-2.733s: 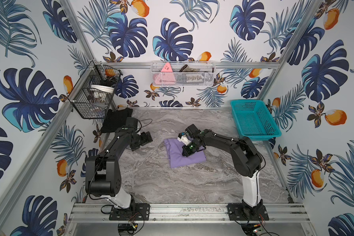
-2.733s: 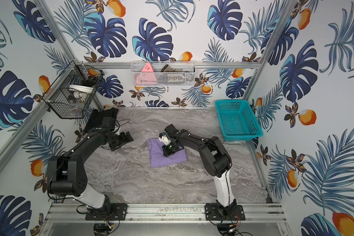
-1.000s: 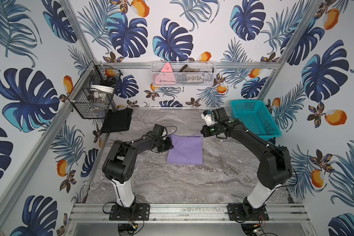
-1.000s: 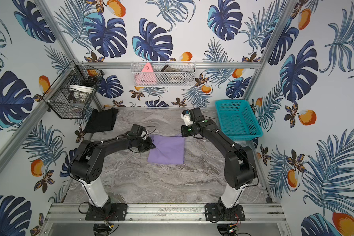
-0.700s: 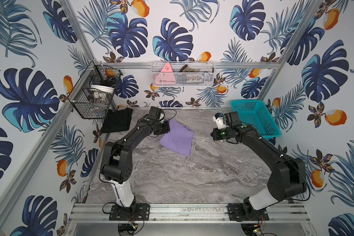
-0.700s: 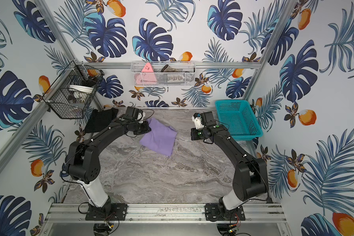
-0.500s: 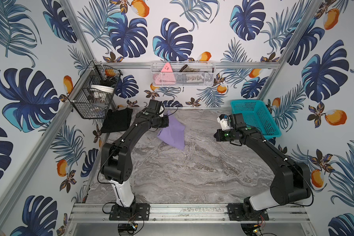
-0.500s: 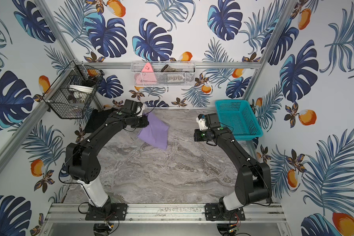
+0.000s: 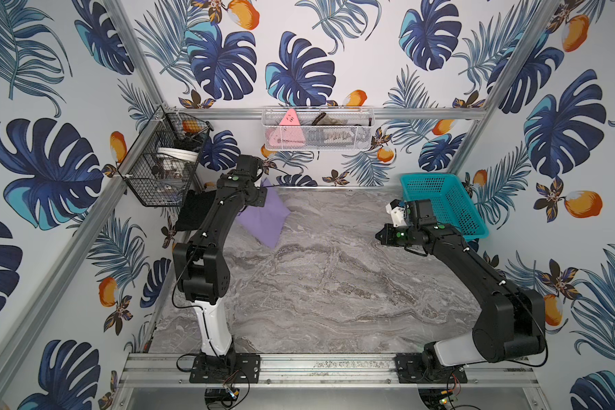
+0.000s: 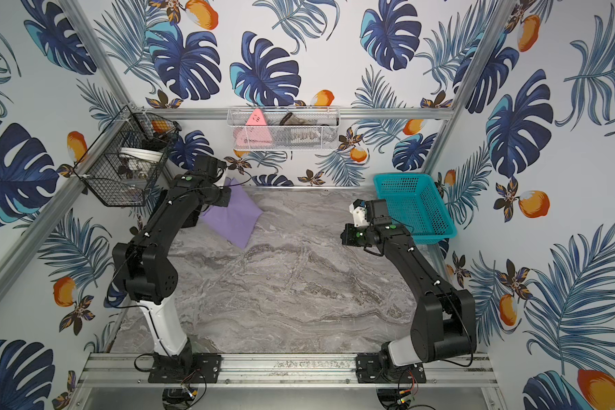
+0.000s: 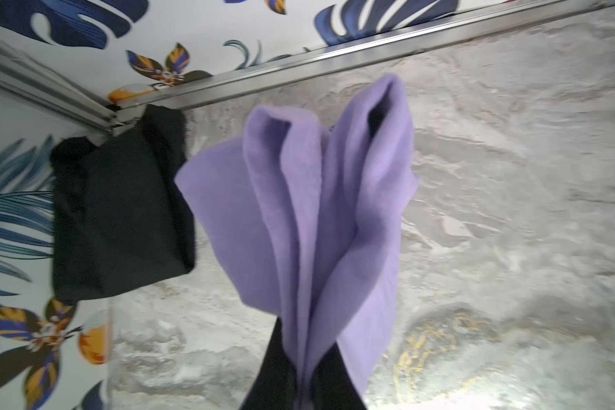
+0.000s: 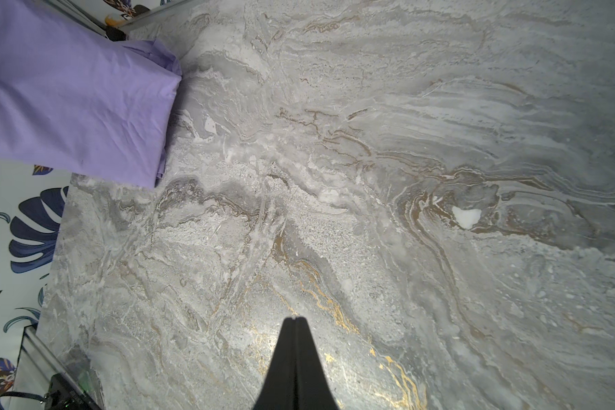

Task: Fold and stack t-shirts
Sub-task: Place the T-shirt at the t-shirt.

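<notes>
- Notably, the left claw (image 11: 304,358) is clamped on an edge of the folded purple shirt (image 9: 263,216). The shirt hangs from it above the counter (image 9: 316,284), its pleats running lengthwise away from the claw.
- The black shirt (image 11: 121,213), folded, lies in the back-left corner, just beside the hanging one. The left arm is far nearer, so stacking probably falls to it.
- The right claw (image 12: 294,321), closed and empty, hovers near the teal basket (image 9: 437,176), which appears empty.
- The mesh wall tray (image 9: 355,108) holds a pink triangular item (image 9: 287,119).
</notes>
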{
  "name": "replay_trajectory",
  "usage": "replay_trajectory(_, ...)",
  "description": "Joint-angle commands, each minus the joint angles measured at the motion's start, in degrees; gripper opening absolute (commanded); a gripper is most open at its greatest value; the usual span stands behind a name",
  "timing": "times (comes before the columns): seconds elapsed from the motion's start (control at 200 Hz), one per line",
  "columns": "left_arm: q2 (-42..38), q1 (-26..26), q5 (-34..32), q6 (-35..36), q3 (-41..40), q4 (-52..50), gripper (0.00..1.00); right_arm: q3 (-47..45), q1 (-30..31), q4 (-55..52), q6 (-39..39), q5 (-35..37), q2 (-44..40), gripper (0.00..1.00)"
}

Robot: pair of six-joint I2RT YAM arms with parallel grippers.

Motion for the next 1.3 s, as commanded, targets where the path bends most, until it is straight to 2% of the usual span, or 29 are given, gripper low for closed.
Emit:
replay_trajectory(0.0, 3.46, 2.11, -5.49, 6.36, 4.52, 0.49, 0.0, -1.8, -0.35, 1.53, 1.86, -1.92, -1.21, 0.0)
replay_trajectory(0.02, 4.44, 3.84, -5.88, 6.8, 5.78, 0.26, 0.0, -2.04, -0.43, 1.45, 1.95, -1.97, -1.41, 0.0)
replay_trajectory(0.115, 8.38, 5.96, -7.57, 8.31, 10.41, -0.11, 0.0, -2.47, -0.95, 0.85, 2.0, -2.05, -2.29, 0.0)
replay_trajectory(0.4, 18.48, 8.25, -17.73, 18.59, 14.59, 10.66, 0.0, -3.29, -2.63, 0.23, 3.09, -4.12, -3.23, 0.0)
replay_trajectory(0.555, 25.58, 10.66, -22.19, 21.04, 22.24, 11.97, 0.0, -1.95, -2.9, -1.36, 2.67, -5.2, -2.52, 0.0)
replay_trajectory(0.771, 29.12, 14.47, -25.92, 29.41, 22.78, 21.06, 0.0, -0.85, -2.9, -1.13, 2.63, -6.92, -0.24, 0.0)
replay_trajectory(0.961, 35.07, 19.27, -27.24, 30.81, 32.37, 20.58, 0.0, 1.43, -2.9, -0.01, 2.88, -8.17, 1.67, 0.0)
replay_trajectory(1.061, 35.82, 21.42, -27.71, 32.86, 32.21, 22.6, 0.0, 1.76, -2.9, 0.26, 2.83, -8.71, 2.4, 0.0)
replay_trajectory(1.296, 36.36, 24.46, -27.73, 30.36, 29.11, 21.84, 0.0, 2.68, -2.81, 0.21, 2.57, -8.89, 3.9, 0.0)
